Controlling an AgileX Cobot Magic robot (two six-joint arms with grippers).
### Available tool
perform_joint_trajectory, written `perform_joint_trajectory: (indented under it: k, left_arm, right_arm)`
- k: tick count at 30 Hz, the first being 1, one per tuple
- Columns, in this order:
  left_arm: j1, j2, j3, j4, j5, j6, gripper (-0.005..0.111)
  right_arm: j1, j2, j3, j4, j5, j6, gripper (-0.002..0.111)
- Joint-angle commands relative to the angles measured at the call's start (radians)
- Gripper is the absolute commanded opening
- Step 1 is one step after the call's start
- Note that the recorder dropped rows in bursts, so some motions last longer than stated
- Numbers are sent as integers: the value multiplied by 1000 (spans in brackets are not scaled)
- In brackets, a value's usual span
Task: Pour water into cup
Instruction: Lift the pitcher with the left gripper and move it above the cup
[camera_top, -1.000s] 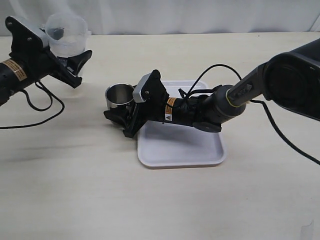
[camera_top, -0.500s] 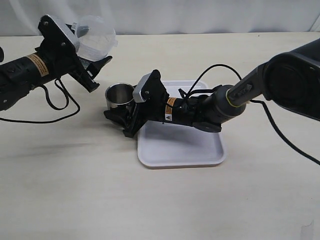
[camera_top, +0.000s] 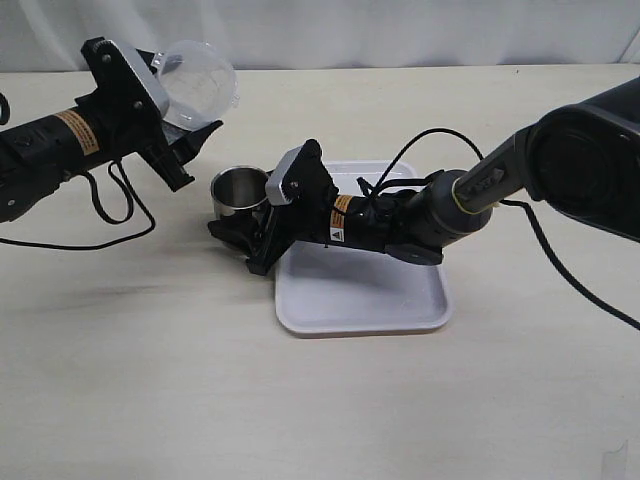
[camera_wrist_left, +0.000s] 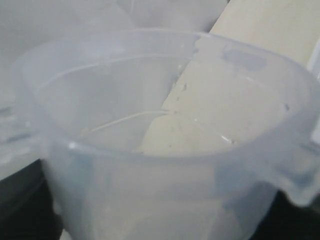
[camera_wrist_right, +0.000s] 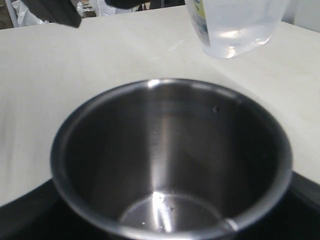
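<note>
The left gripper (camera_top: 190, 140) clamps the translucent plastic container (camera_top: 200, 82) between its fingers (camera_top: 172, 162), which sit wide around its body, and holds it tilted in the air above the table (camera_top: 150, 380). Clear water (camera_wrist_right: 232, 35) pools inside it, beside a blue-green label. The cup (camera_top: 238, 190) is apart from those fingers, lower and off towards the right arm. It sits upright between the fingers (camera_wrist_right: 22, 220) of the right gripper (camera_top: 240, 216), which are spread wide and closed on its steel wall from both sides. Its inside is dark and shiny, with what may be a few drops at the bottom. Behind the right fingers, under that arm's wrist, lies a white tray (camera_top: 360, 300); the cup stands just off its edge
</note>
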Motion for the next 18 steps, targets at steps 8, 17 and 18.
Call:
perform_joint_trajectory:
  k: [8,17,18]
  left_arm:
    - [-2,-10,-12,-6,-20,137,0]
    - [-2,-10,-12,-6,-20,181,0]
    - [-2,-10,-12,-6,-20,181,0]
  right_arm:
    - [0,-3,6,-5,37,-2,4]
    - [0,-3,6,-5,37,-2,4]
    - [0,-3,6,-5,37,-2,4]
